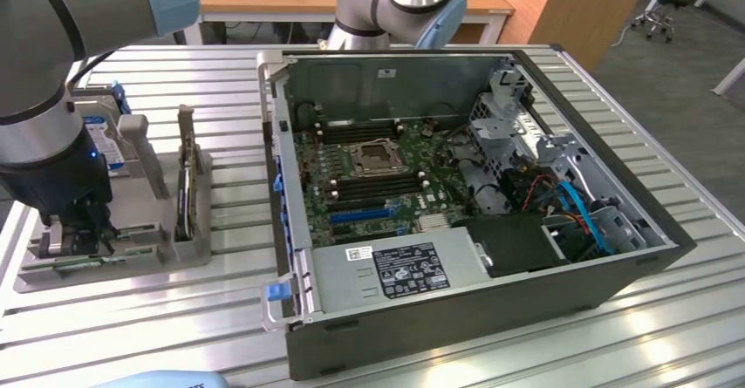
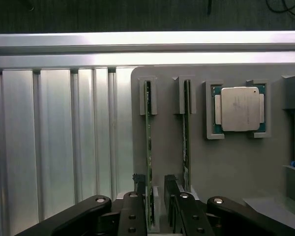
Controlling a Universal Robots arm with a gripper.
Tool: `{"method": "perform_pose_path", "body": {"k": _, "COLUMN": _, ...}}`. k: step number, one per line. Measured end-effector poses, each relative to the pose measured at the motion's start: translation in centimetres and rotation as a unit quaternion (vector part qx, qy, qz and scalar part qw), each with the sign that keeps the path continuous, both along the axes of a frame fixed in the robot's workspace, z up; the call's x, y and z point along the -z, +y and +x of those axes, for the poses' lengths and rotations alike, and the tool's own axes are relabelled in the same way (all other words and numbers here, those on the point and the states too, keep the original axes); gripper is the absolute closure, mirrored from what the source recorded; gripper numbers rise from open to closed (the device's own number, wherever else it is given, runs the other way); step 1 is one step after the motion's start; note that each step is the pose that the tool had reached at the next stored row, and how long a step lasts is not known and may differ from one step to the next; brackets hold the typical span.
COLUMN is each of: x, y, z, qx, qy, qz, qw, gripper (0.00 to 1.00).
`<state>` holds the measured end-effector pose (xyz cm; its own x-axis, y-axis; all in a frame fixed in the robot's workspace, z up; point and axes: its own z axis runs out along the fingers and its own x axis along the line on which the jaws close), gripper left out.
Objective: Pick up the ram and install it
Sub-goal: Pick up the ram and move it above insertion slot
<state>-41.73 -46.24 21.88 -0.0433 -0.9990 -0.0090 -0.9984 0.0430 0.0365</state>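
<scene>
Claw (image 2: pixel 155 186) first: only partly open, released, gripping nothing. Hangs low over the grey holder (image 2: pixel 226 162) on the ribbed metal worktop (image 2: pixel 64 147), at the exterior view's left, well apart from the open computer case (image 1: pixel 466 187). Straddles one end of the ram (image 2: pixel 148 132), with one finger (image 2: pixel 137 196) just beside the board and the other a gap away; cannot tell whether the near one touches. Ram on edge in its slot of the holder, not lifted. Beside it, in the next slot, a second green stick (image 2: pixel 187 132), likewise on edge. Further along the same holder, a square silver-topped processor (image 2: pixel 240 109), flat in its own recess.
</scene>
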Motion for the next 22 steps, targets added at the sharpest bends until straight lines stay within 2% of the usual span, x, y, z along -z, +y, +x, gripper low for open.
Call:
{"method": "perform_pose_path", "body": {"k": 7, "x": 0.07, "y": -0.07, "z": 0.0, "qx": 0.000, "qy": 0.0001, "qz": -0.0001, "qw": 1.0000, "gripper": 0.71}}
{"method": "perform_pose_path", "body": {"k": 22, "x": 1.55, "y": -0.07, "z": 0.0, "qx": 0.000, "qy": 0.0001, "qz": -0.0002, "qw": 1.0000, "gripper": 0.71}}
